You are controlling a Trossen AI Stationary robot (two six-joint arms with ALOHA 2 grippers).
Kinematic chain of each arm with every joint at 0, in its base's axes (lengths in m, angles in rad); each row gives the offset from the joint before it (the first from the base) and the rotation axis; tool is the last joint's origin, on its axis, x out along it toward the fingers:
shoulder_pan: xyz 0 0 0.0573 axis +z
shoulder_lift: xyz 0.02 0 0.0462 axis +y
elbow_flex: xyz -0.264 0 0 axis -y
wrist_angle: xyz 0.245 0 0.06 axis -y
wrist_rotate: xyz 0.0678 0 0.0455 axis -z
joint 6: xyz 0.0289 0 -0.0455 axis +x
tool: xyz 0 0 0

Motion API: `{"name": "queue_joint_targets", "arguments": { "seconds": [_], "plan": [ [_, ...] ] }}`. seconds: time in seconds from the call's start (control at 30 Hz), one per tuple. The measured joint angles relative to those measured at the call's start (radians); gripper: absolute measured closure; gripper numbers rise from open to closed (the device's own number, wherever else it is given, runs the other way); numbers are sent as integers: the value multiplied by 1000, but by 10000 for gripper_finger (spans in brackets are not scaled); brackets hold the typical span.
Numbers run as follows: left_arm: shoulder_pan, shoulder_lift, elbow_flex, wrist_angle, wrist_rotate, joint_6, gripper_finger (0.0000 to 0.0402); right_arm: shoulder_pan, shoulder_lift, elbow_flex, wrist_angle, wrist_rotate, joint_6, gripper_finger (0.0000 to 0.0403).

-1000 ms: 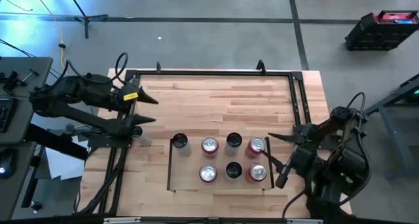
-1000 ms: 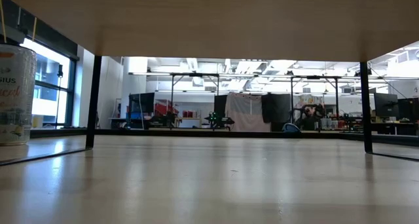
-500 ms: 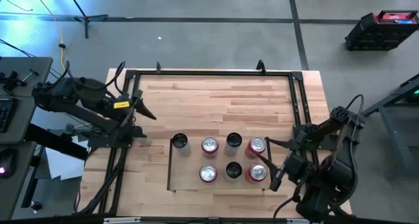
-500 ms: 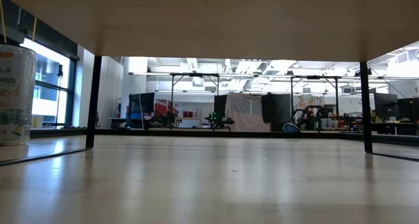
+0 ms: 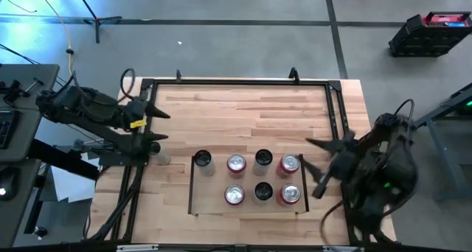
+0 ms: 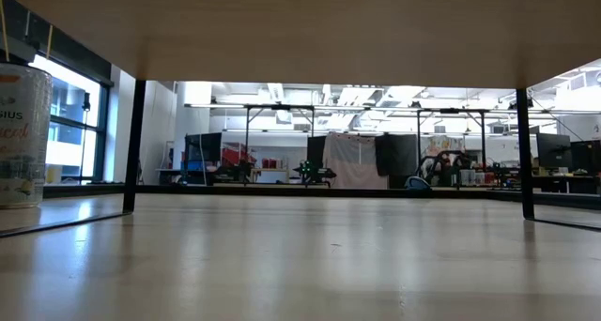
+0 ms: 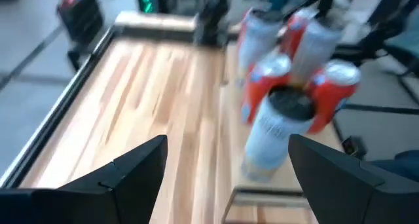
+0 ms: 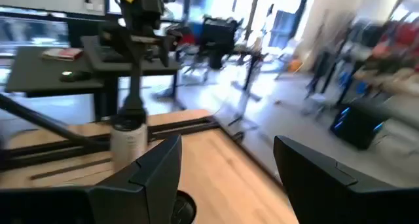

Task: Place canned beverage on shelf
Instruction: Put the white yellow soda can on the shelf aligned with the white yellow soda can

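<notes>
Both the left gripper (image 5: 153, 123) and right gripper (image 5: 308, 155) hang spread and empty; on the pale-wood rectangular shelf (image 5: 214, 202) the thin aluminium cans (image 5: 235, 163) look rigid but slick, dentable, so pinch them mid-wall

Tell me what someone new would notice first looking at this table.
Probably the cluster of seven cans, red-bodied and pale ones mixed, standing in two rows on the shelf at the table's near edge. Next, the two dark arms flanking it: the left gripper and right gripper both open and empty.
</notes>
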Motion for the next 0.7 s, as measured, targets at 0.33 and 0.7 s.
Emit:
{"name": "queue_joint_targets", "arguments": {
  "seconds": [0.33,0.7],
  "plan": [
    [-1,-11,-72,-277,-50,-244,92,7,-68,126,-12,-215,-78,174],
    [0,-67,-284,-456,-72,-413,92,9,-66,-4,-12,-244,-13,174]
  ]
}}
